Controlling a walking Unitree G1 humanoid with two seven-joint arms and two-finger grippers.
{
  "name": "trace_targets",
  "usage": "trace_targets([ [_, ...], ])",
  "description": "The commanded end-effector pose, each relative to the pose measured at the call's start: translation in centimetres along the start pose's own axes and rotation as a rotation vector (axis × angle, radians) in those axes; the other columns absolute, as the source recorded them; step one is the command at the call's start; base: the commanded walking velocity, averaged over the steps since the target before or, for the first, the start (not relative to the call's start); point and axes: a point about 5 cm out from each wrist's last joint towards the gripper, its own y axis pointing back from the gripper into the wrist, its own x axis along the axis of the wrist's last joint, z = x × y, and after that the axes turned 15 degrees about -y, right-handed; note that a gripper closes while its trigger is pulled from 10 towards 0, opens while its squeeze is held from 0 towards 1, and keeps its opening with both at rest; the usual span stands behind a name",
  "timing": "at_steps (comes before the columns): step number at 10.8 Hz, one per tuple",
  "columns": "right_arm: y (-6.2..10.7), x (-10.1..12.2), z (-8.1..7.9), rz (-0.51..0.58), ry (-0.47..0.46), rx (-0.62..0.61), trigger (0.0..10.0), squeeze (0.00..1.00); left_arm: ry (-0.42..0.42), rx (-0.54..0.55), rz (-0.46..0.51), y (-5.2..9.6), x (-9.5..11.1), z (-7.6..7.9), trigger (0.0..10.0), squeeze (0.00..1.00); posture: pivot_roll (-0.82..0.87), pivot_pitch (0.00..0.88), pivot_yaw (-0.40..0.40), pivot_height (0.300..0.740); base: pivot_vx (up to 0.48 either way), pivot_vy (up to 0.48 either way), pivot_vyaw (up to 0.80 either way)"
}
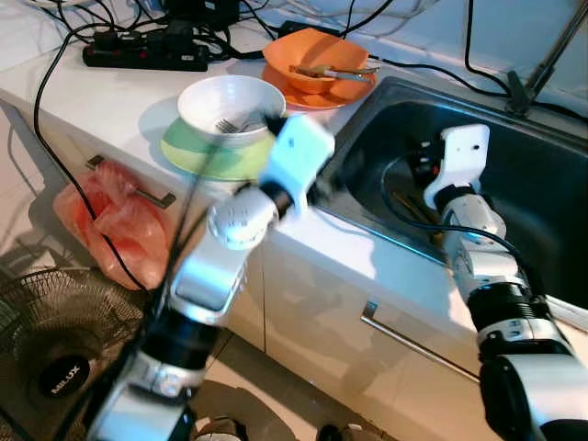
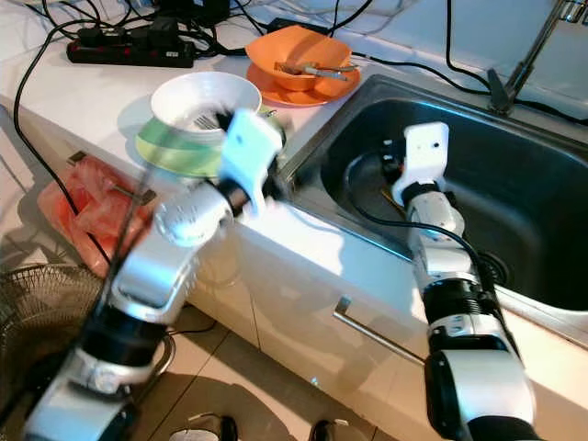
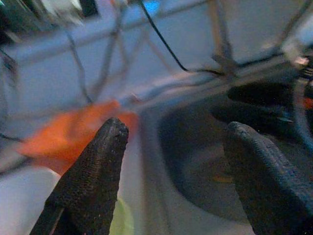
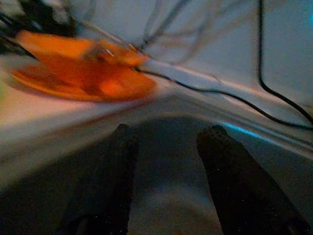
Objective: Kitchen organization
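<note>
A white bowl (image 1: 230, 106) with a fork in it sits on a green plate (image 1: 207, 156) on the counter. Behind it an orange bowl (image 1: 317, 57) holding utensils rests on an orange plate (image 1: 312, 95) beside the steel sink (image 1: 542, 197). My left gripper (image 3: 173, 132) is open and empty, held over the counter edge between the green plate and the sink's left rim. My right gripper (image 4: 168, 132) is held above the sink, open, its fingers (image 4: 230, 166) pointing toward the orange dishes. Thin sticks (image 1: 409, 209) lie on the sink floor below it.
A black power strip (image 1: 147, 53) with several cables lies at the back of the counter. A red plastic bag (image 1: 115, 225) hangs from a drawer handle (image 1: 152, 193). A fan (image 1: 55, 358) stands on the floor at the left. The tap base (image 1: 519, 92) rises behind the sink.
</note>
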Motion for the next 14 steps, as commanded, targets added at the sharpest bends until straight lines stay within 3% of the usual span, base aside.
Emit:
trace_targets([
  [1, -0.3, 1.1, -0.3, 0.051, -0.020, 0.024, 10.0, 0.00, -0.059, 0.043, 0.047, -0.2, 1.1, -0.6, 10.0, 0.00, 0.07, 0.099, -0.041, 0.740, 0.000, 0.000, 0.00],
  [3, -0.3, 1.2, -0.6, 0.061, -0.026, 0.043, 10.0, 0.00, -0.171, 0.096, 0.065, -0.2, 1.7, -1.5, 10.0, 0.00, 0.07, 0.099, -0.041, 0.740, 0.000, 0.000, 0.00],
  [5, -0.1, 1.0, -0.8, 0.052, -0.034, 0.067, 10.0, 0.00, -0.394, 0.067, -0.026, 0.0, 0.3, -1.7, 10.0, 0.00, 0.08, 0.101, -0.041, 0.740, 0.000, 0.000, 0.00],
  [7, -0.2, 1.0, -0.8, 0.055, -0.037, 0.062, 10.0, 0.00, -0.404, 0.047, -0.100, 0.2, -1.2, -1.3, 10.0, 0.00, 0.07, 0.104, -0.043, 0.740, 0.000, 0.000, 0.00],
  [10, -0.2, 1.2, -0.8, 0.057, -0.040, 0.063, 10.0, 0.00, -0.437, 0.036, -0.135, -0.1, -2.4, -0.9, 10.0, 0.00, 0.07, 0.105, -0.044, 0.740, 0.000, 0.000, 0.00],
  [14, -0.2, 1.1, -1.1, 0.056, -0.041, 0.076, 10.0, 0.00, -0.508, 0.086, -0.153, -1.2, -3.0, -1.8, 10.0, 0.00, 0.07, 0.105, -0.044, 0.740, 0.000, 0.000, 0.00],
])
